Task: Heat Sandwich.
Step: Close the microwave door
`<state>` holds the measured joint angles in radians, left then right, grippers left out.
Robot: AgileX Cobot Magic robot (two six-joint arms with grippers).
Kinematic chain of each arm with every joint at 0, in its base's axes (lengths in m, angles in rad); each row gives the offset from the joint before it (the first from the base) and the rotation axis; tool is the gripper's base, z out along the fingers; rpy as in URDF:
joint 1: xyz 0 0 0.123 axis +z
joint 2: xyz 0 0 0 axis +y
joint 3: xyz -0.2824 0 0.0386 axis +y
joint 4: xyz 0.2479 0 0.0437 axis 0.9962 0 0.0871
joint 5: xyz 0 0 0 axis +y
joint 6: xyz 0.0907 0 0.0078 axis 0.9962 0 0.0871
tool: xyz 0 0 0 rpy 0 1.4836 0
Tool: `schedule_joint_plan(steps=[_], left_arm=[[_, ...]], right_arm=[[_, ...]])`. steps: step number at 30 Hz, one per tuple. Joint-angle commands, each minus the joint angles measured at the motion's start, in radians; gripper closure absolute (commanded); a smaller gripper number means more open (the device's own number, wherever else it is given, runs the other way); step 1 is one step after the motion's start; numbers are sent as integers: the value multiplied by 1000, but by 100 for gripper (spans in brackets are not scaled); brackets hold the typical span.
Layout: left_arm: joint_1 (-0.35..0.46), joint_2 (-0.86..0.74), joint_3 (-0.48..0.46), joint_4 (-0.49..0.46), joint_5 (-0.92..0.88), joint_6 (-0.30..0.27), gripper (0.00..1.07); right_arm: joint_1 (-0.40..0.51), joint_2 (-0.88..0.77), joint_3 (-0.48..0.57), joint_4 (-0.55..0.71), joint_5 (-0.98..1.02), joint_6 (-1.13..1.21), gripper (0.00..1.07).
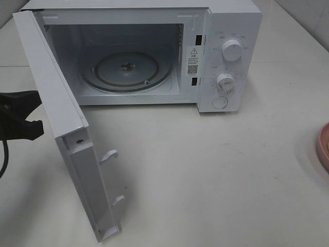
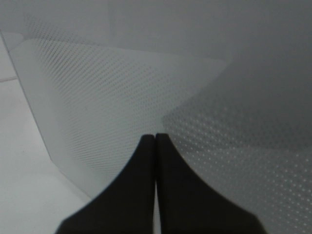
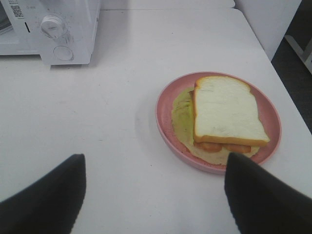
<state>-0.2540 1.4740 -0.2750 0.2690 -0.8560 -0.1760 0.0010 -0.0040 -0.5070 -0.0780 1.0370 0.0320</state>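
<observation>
Exterior high: microwave (image 1: 226,31) door (image 1: 51,103) swung wide open, glass turntable (image 1: 126,69) bare, cavity empty. Door-closing step looks next, with the sandwich outside on its plate. Left gripper (image 2: 155,139) clenched on nothing, fingertips together, parked just off the perforated door window; in the exterior view visible only as a dark shape at the left edge, behind the door. Right gripper (image 3: 155,163) released, jaws spread wide, empty, hovering over the table (image 3: 122,73) short of the pink plate (image 3: 165,105). Sandwich (image 3: 226,109) still on that plate, white slice on top, filling and a yellowish layer showing underneath, untouched. Plate sits well to the right of the microwave, only its rim (image 1: 324,146) catching the right edge of the exterior view. Tabletop between plate and cavity bare, so plenty of room for a transfer. Watch items, as judgement: door sticks out toward the front with latch hooks (image 1: 110,155) exposed; cavity mouth is low; plate sits near the table's right edge, so little margin on that side. Approach to the sandwich from above or from the microwave side looks cleanest.
</observation>
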Motion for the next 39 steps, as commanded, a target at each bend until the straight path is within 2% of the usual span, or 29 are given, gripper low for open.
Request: schedule_joint_plan(steps=[1, 4, 7, 9, 11, 14, 30, 39], left_arm=[[-92, 23, -10, -116, -41, 53, 107], [-130, 36, -10, -167, -49, 75, 107], [-210, 62, -18, -269, -79, 138, 107], [-229, 70, -24, -292, -81, 152, 107], [-278, 90, -56, -368, -81, 184, 107], [-320, 112, -96, -415, -79, 207, 107], [-428, 260, -333, -499, -22, 232, 107], [-439, 343, -468, -498, 41, 249, 107]], right_arm=[[-3, -28, 0, -1, -12, -14, 32], [-3, -28, 0, -1, -12, -14, 32], [-3, -28, 0, -1, -12, -14, 32], [-3, -28, 0, -1, -12, -14, 32], [-3, -28, 0, -1, -12, -14, 32], [-3, -28, 0, -1, -12, -14, 32], [-3, -28, 0, -1, -12, -15, 32], [-3, -28, 0, -1, -12, -15, 32]])
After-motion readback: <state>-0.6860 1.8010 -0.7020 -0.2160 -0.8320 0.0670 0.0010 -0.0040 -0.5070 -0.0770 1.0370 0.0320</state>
